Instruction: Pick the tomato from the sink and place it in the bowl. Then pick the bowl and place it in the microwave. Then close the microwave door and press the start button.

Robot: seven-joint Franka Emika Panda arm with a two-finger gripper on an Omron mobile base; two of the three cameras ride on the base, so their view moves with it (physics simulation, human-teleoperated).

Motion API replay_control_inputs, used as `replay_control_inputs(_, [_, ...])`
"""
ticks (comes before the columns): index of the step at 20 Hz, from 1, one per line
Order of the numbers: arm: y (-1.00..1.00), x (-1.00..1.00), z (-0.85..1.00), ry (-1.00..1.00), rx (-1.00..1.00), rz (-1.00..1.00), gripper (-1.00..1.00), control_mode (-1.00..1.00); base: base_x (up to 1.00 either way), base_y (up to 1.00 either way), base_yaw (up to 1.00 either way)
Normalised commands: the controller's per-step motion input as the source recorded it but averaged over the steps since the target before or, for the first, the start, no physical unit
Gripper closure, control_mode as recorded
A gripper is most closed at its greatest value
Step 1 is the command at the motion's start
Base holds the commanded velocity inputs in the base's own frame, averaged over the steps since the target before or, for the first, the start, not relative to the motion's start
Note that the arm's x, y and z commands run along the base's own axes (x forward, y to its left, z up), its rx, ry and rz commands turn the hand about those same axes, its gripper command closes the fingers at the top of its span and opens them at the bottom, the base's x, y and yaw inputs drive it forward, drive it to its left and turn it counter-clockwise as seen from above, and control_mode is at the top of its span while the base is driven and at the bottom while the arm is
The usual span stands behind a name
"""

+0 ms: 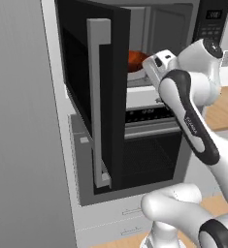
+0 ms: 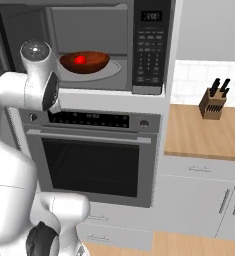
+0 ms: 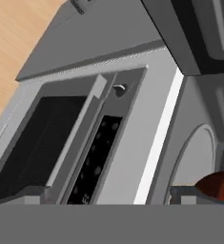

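Note:
The microwave (image 2: 89,45) stands open, and its black door (image 1: 86,87) with the pale bar handle (image 1: 98,97) swings out to the left. On the glass turntable (image 2: 111,70) sits the reddish-brown bowl (image 2: 84,61) with the red tomato (image 2: 79,59) inside it. Part of the bowl (image 1: 136,59) also shows past the door edge, and its rim (image 3: 218,186) sits low right in the hand view. My gripper (image 3: 108,194) is open, fingertips (image 3: 182,191) wide apart with nothing between them, just outside the microwave mouth in front of the bowl. The keypad strip (image 2: 149,50) is on the right. The sink is out of view.
A wall oven (image 2: 91,165) with a horizontal handle sits right under the microwave. To the right runs a wooden counter (image 2: 204,135) with a knife block (image 2: 212,102). My own arm (image 1: 190,121) crosses in front of the oven. A tall grey panel (image 1: 23,121) stands left of the door.

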Motion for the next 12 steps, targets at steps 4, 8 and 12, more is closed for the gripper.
replay_control_inputs(4, [-0.01, -1.00, 0.04, 0.05, 0.07, 0.34, -1.00, -1.00, 0.00, 0.00, 0.00])
replay_control_inputs(8, [0.11, -1.00, 0.00, 0.01, 0.03, 0.32, -1.00, -1.00, 0.00, 0.00, 0.00])
replay_control_inputs(12, [0.48, -1.00, -0.31, 0.04, 0.00, 0.06, -1.00, -1.00, 0.00, 0.00, 0.00])
